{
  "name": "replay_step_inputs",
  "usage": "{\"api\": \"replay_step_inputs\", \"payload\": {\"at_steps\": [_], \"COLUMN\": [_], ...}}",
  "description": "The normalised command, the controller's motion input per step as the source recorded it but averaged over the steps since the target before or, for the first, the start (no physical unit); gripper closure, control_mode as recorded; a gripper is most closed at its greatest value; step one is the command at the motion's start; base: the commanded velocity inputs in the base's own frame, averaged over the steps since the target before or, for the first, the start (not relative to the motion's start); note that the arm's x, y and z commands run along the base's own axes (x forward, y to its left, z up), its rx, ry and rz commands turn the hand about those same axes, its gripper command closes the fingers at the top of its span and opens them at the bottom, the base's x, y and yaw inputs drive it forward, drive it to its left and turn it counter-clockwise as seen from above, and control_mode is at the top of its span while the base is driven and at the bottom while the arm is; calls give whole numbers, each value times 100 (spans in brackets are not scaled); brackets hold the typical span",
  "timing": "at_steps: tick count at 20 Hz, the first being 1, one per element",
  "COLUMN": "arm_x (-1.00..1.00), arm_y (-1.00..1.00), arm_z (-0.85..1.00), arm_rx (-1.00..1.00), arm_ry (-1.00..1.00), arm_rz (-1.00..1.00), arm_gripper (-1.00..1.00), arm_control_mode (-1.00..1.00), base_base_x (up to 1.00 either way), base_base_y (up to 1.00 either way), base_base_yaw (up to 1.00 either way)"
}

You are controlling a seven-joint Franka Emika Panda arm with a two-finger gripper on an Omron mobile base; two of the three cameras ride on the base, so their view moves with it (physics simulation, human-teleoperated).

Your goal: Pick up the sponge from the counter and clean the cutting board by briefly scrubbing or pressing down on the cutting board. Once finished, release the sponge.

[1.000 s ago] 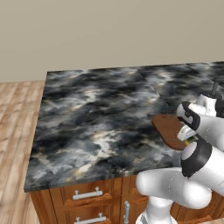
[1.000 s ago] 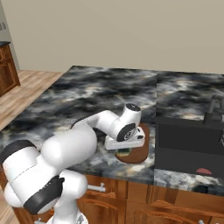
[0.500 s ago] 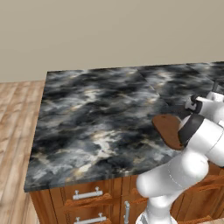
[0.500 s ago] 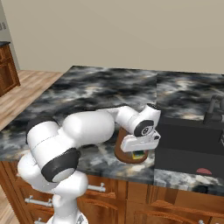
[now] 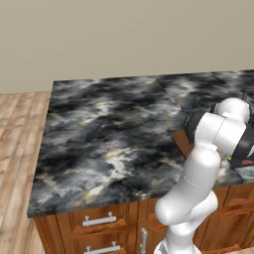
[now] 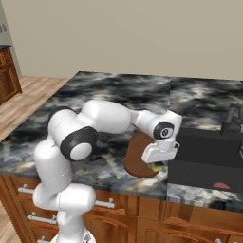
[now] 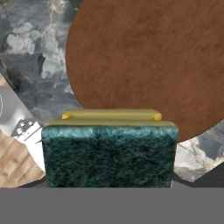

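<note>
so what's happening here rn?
The white arm has the sponge in its gripper and holds it at the cutting board, which lies near the front edge of the counter, beside the black sink. In the hand view the sponge's green face fills the foreground, the yellow layer behind it, the brown board beyond. Whether the sponge is touching the board can't be told. It hasn't been released.

The sponge (image 7: 109,151) hides the pincer's tips, and the arm covers most of the cutting board (image 5: 182,141).
</note>
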Motion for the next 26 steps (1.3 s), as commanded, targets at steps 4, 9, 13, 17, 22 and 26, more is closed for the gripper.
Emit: {"api": "replay_step_inputs", "payload": {"at_steps": [4,9,13,17,22,26], "arm_x": [22,24,24,19,14,0], "arm_y": [1,3,11,10,13,19], "arm_z": [-15,-28,-34,-31,-35,-41], "arm_rx": [0,0,0,-1,-4,-10], "arm_ry": [0,0,-4,-1,0,-17], "arm_rz": [9,4,0,0,0,0], "arm_gripper": [100,100,100,100,100,100], "arm_control_mode": [-100,-100,-100,-100,-100,-100], "base_base_x": [0,0,0,0,0,0], "base_base_y": [0,0,0,0,0,0], "base_base_yaw": [0,0,0,0,0,0]}}
